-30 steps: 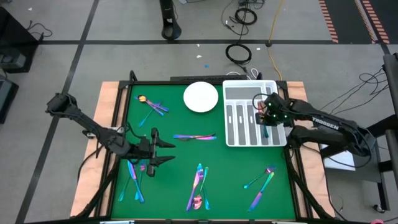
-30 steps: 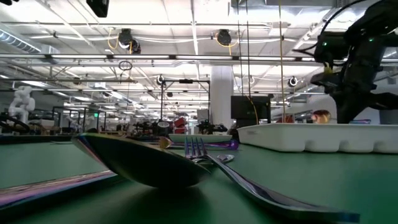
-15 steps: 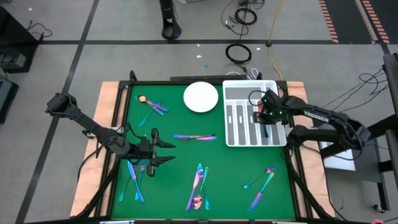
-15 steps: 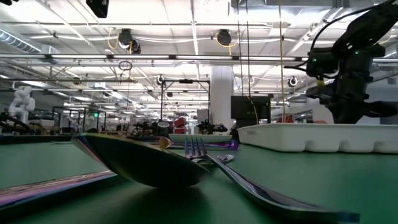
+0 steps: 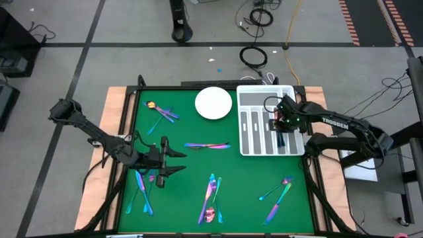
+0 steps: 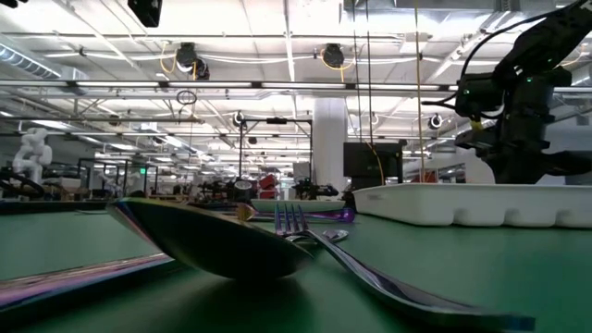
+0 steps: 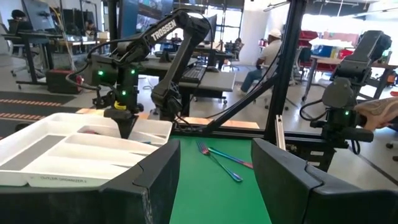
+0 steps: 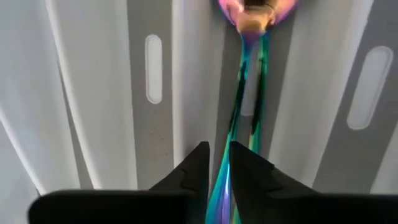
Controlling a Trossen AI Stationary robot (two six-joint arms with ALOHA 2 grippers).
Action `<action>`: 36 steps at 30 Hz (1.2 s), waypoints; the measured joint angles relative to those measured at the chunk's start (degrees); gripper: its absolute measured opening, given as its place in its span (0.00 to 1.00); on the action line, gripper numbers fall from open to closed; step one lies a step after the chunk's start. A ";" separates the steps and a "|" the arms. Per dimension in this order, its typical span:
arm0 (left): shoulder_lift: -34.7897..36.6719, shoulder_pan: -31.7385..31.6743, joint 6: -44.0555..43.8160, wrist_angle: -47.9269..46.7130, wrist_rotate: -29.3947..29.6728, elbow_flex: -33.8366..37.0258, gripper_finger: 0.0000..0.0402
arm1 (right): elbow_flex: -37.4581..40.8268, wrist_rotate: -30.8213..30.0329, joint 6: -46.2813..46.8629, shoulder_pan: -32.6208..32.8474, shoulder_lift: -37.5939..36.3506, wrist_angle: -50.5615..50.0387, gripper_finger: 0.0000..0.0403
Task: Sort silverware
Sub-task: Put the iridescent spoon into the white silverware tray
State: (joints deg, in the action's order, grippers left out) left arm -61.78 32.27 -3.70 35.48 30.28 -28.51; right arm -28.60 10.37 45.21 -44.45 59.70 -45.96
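Observation:
Iridescent silverware (image 5: 142, 188) lies in groups on the green mat: near the plate (image 5: 162, 111), at mid-table (image 5: 207, 145), under my left gripper, at the near edge (image 5: 211, 197) and near right (image 5: 277, 192). My left gripper (image 5: 163, 160) hovers open over the mat's left part and touches nothing. My right gripper (image 5: 280, 134) points down into the white slotted tray (image 5: 246, 99), opening around a spoon (image 8: 242, 81) that runs along one slot. A spoon (image 6: 213, 240) and a fork (image 6: 305, 227) fill the low view's foreground. My right gripper is opening its two fingers around the spoon's handle (image 8: 224, 177), coming from above and pointing down. The spoon runs lengthwise along a tray slot, its pink bowl (image 8: 252, 14) ahead of the fingers. Whether the bowl rests on the slot floor, I cannot tell.
A white round plate (image 5: 213, 103) sits at the far edge, left of the tray. Raised dividers (image 8: 193, 68) wall the slot on both sides. A black frame (image 5: 132, 125) borders the mat. People sit at desks in the room beyond (image 7: 267, 53).
My right gripper has shifted a little toward the table's left over the tray and come slightly lower, and has begun to open around the spoon.

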 joint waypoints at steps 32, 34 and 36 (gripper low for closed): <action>0.07 0.17 0.11 1.31 -6.47 0.00 0.49 | -22.47 -4.37 4.23 34.63 3.06 12.90 0.20; 0.09 0.17 0.57 1.16 -6.47 0.00 0.49 | -22.47 -4.20 3.02 38.77 5.31 18.40 0.20; 0.09 0.16 1.46 1.10 -6.47 0.00 0.49 | -22.47 -3.41 1.45 42.28 8.03 23.56 0.20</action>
State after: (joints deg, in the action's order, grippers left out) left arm -61.69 32.43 -2.24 36.58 23.81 -28.51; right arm -51.07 6.96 46.66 -2.16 67.73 -22.40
